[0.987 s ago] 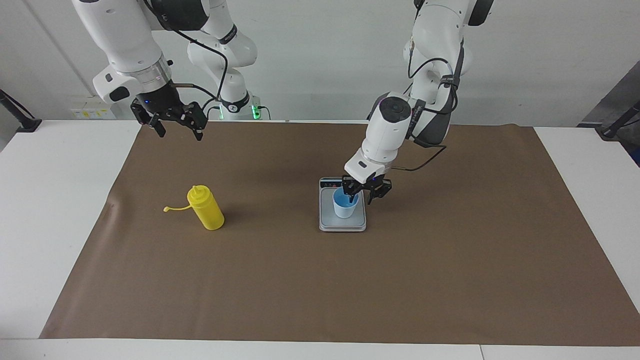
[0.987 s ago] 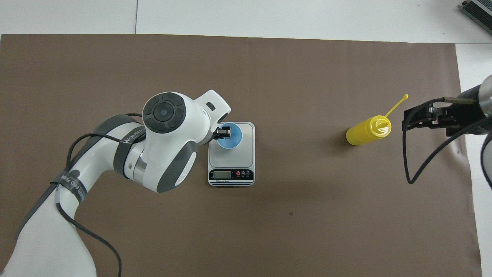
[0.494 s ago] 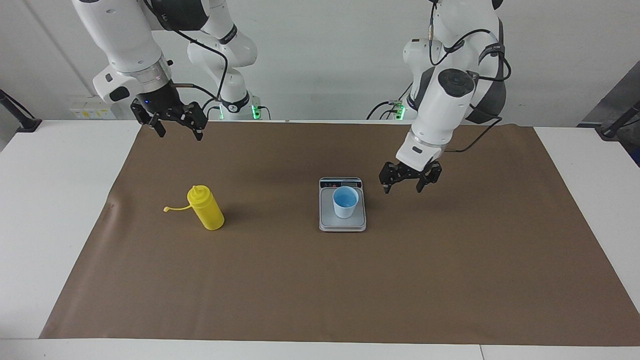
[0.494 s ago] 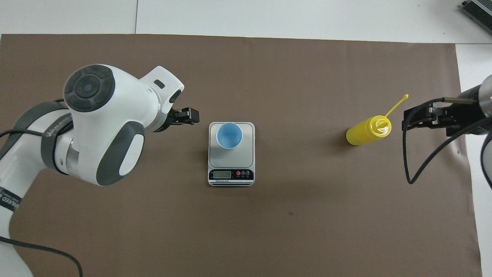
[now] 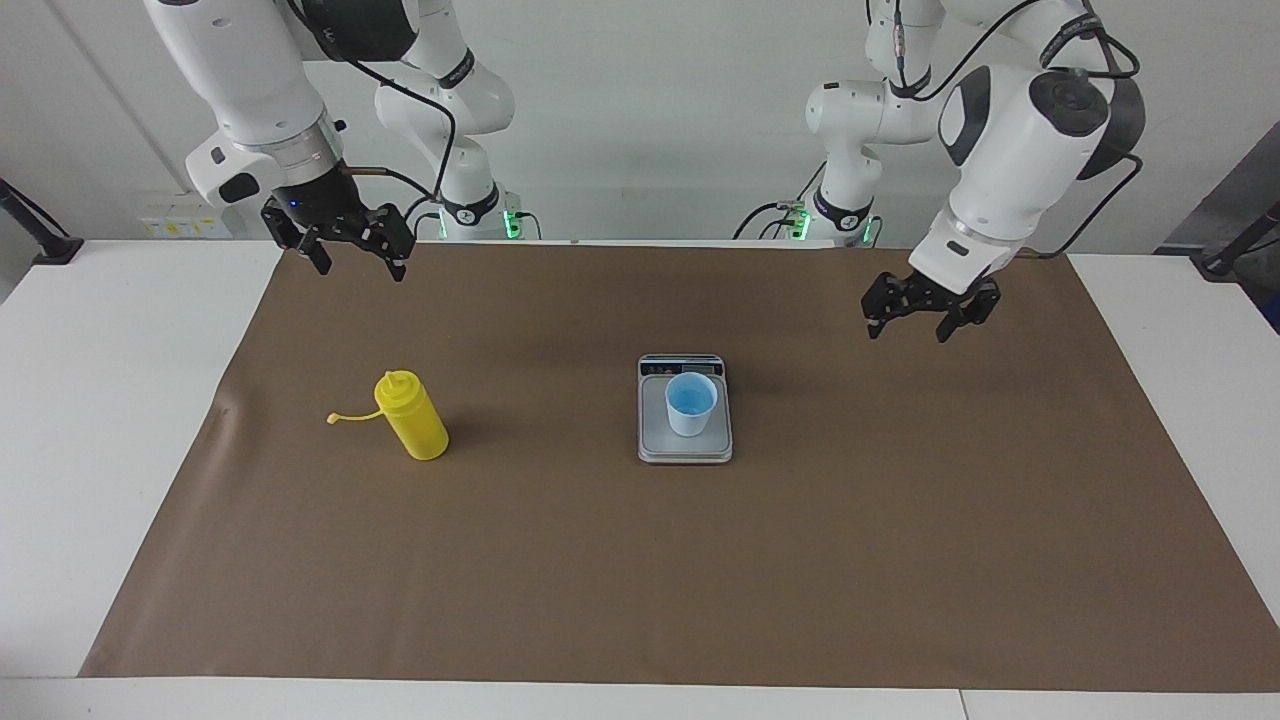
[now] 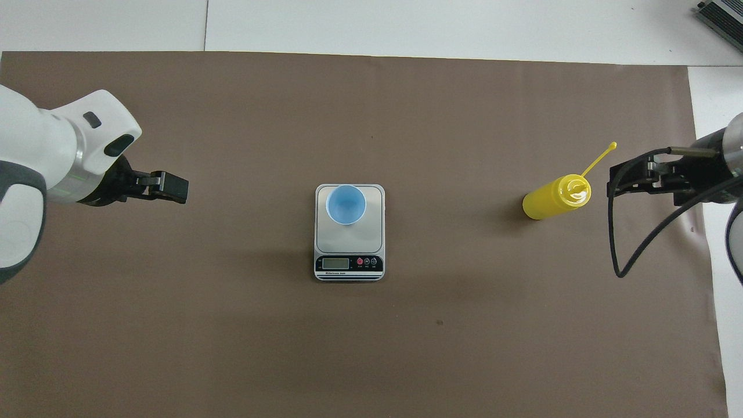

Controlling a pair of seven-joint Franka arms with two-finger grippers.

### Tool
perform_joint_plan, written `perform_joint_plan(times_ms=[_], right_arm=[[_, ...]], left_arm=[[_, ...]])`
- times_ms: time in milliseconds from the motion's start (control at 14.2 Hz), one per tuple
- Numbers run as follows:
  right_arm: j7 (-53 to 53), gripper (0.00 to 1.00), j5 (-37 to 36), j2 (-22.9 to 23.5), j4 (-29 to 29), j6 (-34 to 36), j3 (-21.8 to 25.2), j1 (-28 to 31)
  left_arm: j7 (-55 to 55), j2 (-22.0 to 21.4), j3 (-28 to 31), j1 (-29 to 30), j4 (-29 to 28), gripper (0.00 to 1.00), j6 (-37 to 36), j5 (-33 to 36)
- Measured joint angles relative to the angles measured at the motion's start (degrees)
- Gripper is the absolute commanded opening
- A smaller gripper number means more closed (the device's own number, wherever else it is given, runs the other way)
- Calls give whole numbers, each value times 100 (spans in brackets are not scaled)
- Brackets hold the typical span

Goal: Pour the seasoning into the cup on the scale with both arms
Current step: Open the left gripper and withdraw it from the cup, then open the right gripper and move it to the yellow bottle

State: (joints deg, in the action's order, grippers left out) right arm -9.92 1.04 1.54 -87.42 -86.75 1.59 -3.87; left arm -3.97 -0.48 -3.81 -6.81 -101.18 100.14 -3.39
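So the cup (image 5: 691,403) stands on the scale (image 5: 685,447); the bottle (image 5: 411,415) stands untouched toward the right arm's end. Both the left gripper (image 5: 930,316) and right gripper (image 5: 352,252) hang open, empty. Pouring remains.

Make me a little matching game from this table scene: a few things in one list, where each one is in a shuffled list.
Things:
1. cup
2. yellow bottle
3. scale
4. left gripper

Places:
A. up over the brown mat, holding nothing
B. flat on the mat, mid-table
C. standing toward the right arm's end
D. upright on the weighing plate

Pairs: 1-D, 2-C, 3-B, 4-A
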Motion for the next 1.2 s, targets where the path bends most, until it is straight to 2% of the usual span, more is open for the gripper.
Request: perform_joint_plan(times_ms=[212,423,846,987,1199], right_arm=[[0,100,0,0,0,0,0,0],[0,100,0,0,0,0,1,1],[-108,100,4,0,-11,-39,35,354],[-856,100,183,0,-54,-155,42,479],[-2388,100,920,7,-241,-436,45,842]], left_arm=[[268,-158,9,202,116,100,-552,71],[295,-169,34,207,566,100,-1103,256],[429,-169,42,334,656,100,-1232,282],[439,-169,43,358,656,100,-1232,282],[439,-168,43,359,655,100,-1234,282]])
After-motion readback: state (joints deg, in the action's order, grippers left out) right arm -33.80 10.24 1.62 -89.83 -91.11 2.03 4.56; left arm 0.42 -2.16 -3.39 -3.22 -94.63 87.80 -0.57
